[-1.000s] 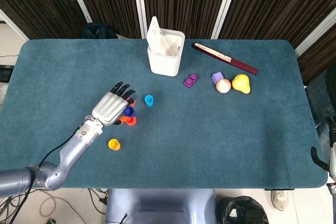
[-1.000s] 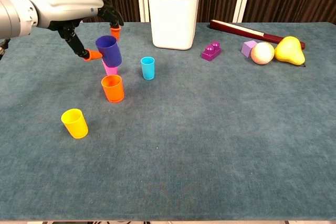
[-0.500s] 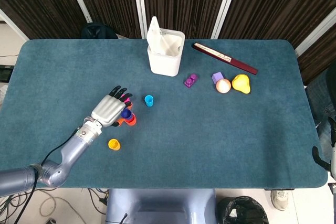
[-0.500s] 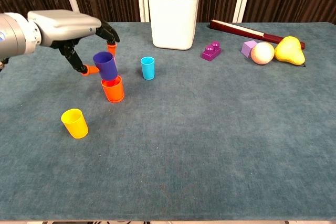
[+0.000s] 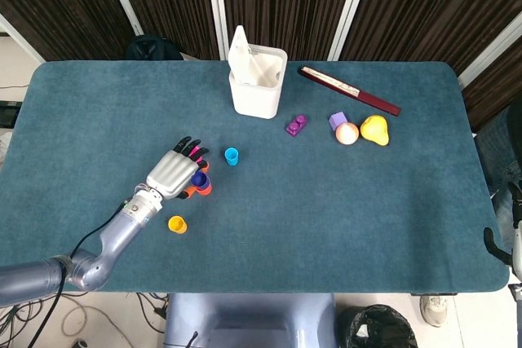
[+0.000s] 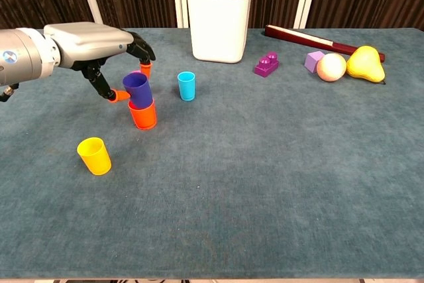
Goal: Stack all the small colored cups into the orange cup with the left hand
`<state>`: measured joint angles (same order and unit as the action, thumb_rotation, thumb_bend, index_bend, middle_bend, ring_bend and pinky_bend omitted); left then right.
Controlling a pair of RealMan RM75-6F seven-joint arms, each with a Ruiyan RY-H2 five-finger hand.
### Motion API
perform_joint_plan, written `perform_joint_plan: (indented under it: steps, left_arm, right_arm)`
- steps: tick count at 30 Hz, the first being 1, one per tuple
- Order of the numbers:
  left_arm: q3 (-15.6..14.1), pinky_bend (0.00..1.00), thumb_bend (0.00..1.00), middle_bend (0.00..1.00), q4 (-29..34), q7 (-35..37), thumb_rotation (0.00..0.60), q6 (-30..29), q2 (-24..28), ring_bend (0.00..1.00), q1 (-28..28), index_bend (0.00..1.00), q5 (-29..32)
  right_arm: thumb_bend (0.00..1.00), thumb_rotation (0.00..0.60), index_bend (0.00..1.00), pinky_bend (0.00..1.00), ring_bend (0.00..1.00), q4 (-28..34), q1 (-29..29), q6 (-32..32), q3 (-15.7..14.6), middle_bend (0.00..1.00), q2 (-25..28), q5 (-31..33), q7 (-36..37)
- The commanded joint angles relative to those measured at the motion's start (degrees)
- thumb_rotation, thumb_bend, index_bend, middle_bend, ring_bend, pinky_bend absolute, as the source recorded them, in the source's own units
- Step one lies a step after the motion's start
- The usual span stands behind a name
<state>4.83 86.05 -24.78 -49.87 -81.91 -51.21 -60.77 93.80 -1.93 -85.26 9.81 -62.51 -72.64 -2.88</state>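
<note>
While the purple cup (image 6: 138,89) sits in the orange cup (image 6: 143,114)
Left robot hand (image 6: 99,41) pinches the purple cup, remaining fingers spread; yellow cup (image 6: 94,156) and blue cup (image 6: 187,86) stand apart.

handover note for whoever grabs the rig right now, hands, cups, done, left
Left hand: over the stack, fingers around the purple cup; whether it grips cannot be told.
Right hand: partly in view at the right edge of the head view.
Purple cup sits in the orange cup, tilted, not fully down.
Pink cup shows behind the hand in the head view.
Cyan cup and yellow cup stand loose on the table.
Left: seat purple, then stack pink, cyan and yellow.
</note>
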Motion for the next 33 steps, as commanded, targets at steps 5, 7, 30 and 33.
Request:
perform_joint_plan:
  steps: [5,7,30,33]
  left_arm:
    - [-0.33,0.0,0.34,0.14,-0.45,-1.02,0.6,0.45,-0.42,0.0,-0.11,0.43,0.51]
    - [-0.38,0.0,0.31,0.13,-0.75,-1.85,0.6,0.09,-0.68,0.0,-0.16,0.35,0.52]
    - [-5.7,0.0,0.26,0.11,19.14,-0.94,0.6,-12.51,15.41,0.0,7.47,0.17,-14.34]
    - [-8.64,0.0,0.26,0.11,20.4,1.86,0.6,-12.35,18.47,0.0,9.39,0.18,-17.59]
  right_arm:
    - [0.46,0.6,0.03,0.0,0.04,-0.05,-0.02,0.11,0.06,0.0,-0.04,0.14,0.05]
    - [0.46,0.6,0.03,0.0,0.04,-0.04,-0.02,0.1,0.09,0.0,-0.05,0.2,0.02]
    - [0.46,0.6,0.03,0.0,0.04,0.51,0.58,-0.72,0.58,0.0,0.62,0.58,0.88]
    - [0.46,0.6,0.03,0.0,0.04,0.59,0.59,-0.65,0.57,0.0,0.65,0.65,0.81]
